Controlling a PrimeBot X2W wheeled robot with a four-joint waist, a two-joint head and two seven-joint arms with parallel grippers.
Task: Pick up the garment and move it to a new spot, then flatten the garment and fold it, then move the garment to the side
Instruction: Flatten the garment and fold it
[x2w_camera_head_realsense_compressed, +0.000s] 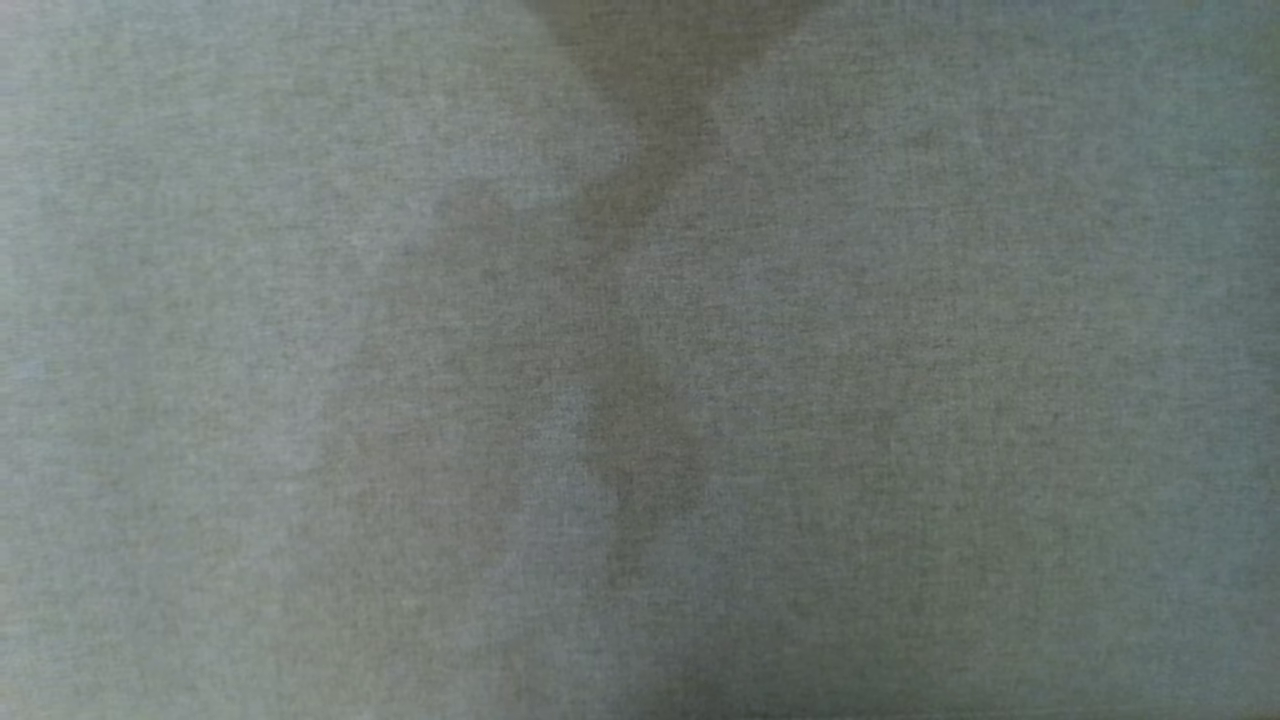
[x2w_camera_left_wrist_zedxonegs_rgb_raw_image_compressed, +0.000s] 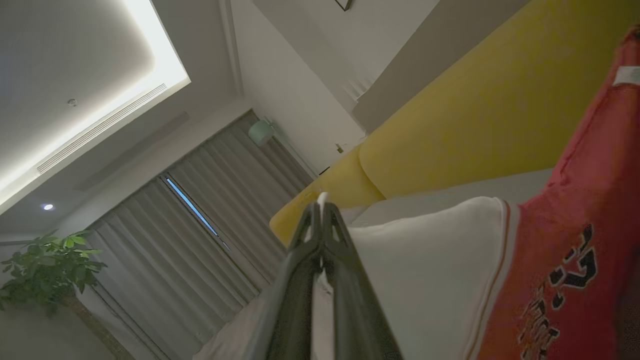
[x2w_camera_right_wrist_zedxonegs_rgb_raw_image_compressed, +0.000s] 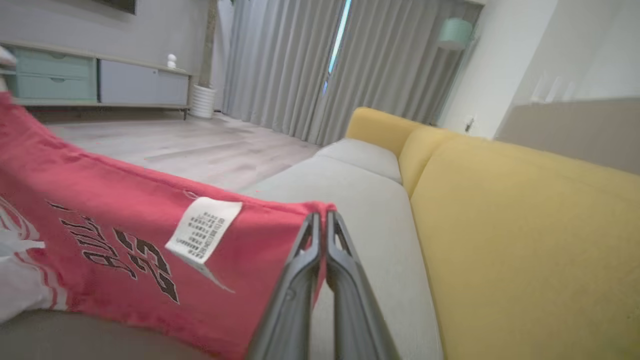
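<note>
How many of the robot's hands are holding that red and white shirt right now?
2. The left hand pinches a white part of the shirt; the right hand pinches its red edge.

The garment (x2w_camera_right_wrist_zedxonegs_rgb_raw_image_compressed: 115, 235) is held by the right gripper (x2w_camera_right_wrist_zedxonegs_rgb_raw_image_compressed: 322, 220) and the left gripper (x2w_camera_left_wrist_zedxonegs_rgb_raw_image_compressed: 320, 210), over the sofa seat (x2w_camera_right_wrist_zedxonegs_rgb_raw_image_compressed: 360, 200). The backrest (x2w_camera_right_wrist_zedxonegs_rgb_raw_image_compressed: 500, 225) is seen to the seat's right in the right wrist view. Curtains (x2w_camera_right_wrist_zedxonegs_rgb_raw_image_compressed: 290, 65) are hung beyond the sofa's far end, and a cabinet (x2w_camera_right_wrist_zedxonegs_rgb_raw_image_compressed: 100, 80) is set across the floor (x2w_camera_right_wrist_zedxonegs_rgb_raw_image_compressed: 175, 145).
</note>
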